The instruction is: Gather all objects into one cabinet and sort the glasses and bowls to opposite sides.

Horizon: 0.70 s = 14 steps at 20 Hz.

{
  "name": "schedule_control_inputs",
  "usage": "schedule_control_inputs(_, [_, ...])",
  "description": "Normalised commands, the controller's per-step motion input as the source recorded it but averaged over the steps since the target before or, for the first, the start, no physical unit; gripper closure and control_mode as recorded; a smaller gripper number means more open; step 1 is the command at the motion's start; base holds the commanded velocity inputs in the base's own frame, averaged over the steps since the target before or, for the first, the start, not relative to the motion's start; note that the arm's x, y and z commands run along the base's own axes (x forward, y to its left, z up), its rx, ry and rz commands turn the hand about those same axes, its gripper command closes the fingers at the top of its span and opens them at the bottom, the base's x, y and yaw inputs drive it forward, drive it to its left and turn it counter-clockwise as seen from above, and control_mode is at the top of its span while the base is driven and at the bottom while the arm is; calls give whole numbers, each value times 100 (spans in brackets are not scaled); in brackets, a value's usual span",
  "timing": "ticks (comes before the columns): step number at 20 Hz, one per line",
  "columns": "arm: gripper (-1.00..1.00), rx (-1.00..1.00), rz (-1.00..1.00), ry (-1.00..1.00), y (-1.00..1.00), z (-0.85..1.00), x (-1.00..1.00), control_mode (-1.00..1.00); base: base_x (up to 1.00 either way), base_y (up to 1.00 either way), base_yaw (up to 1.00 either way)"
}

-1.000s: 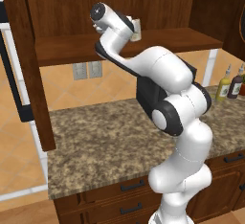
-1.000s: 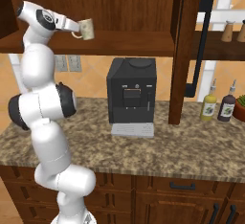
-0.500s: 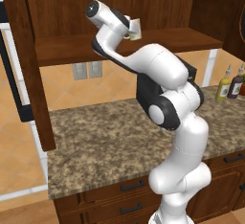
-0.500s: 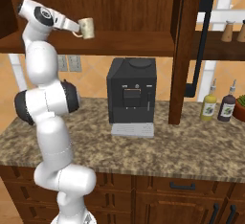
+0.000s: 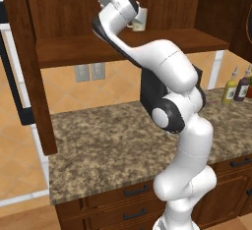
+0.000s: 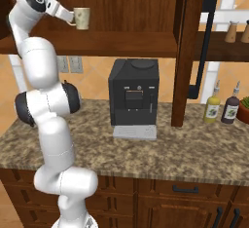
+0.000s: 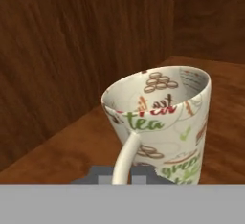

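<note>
A cream mug (image 6: 81, 18) printed with tea words is one of the glasses, and my gripper (image 6: 72, 19) is shut on its side handle. It hangs a little above the wood shelf (image 6: 121, 42) inside the dark reddish-brown cabinet. From the left base the mug (image 5: 139, 20) peeks out behind my hand (image 5: 132, 23), against the cabinet's back wall. The hand view looks into the tilted mug (image 7: 162, 117); its handle (image 7: 124, 158) runs down between my fingertips (image 7: 100, 174), with the shelf (image 7: 57, 156) below.
A black coffee machine (image 6: 133, 95) stands on the granite counter (image 6: 160, 154) under the shelf. A thick cabinet side panel (image 6: 187, 51) rises to its right, with bottles (image 6: 212, 107) beyond it. Another side panel (image 5: 34, 76) bounds the shelf at the left.
My gripper has shut on the mug's handle. The mug has then risen a little off the shelf and shifted slightly towards the arm.
</note>
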Motion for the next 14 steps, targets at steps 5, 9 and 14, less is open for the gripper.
schedule_control_inputs(5, [100, 6, 20, -13, -44, -42, -100, -100, 0, 0, 0])
schedule_control_inputs(9, [100, -4, 29, -21, -40, -100, -100, -100, 0, 0, 0])
schedule_control_inputs(14, [100, -1, 31, -22, -54, -85, -100, -100, 0, 0, 0])
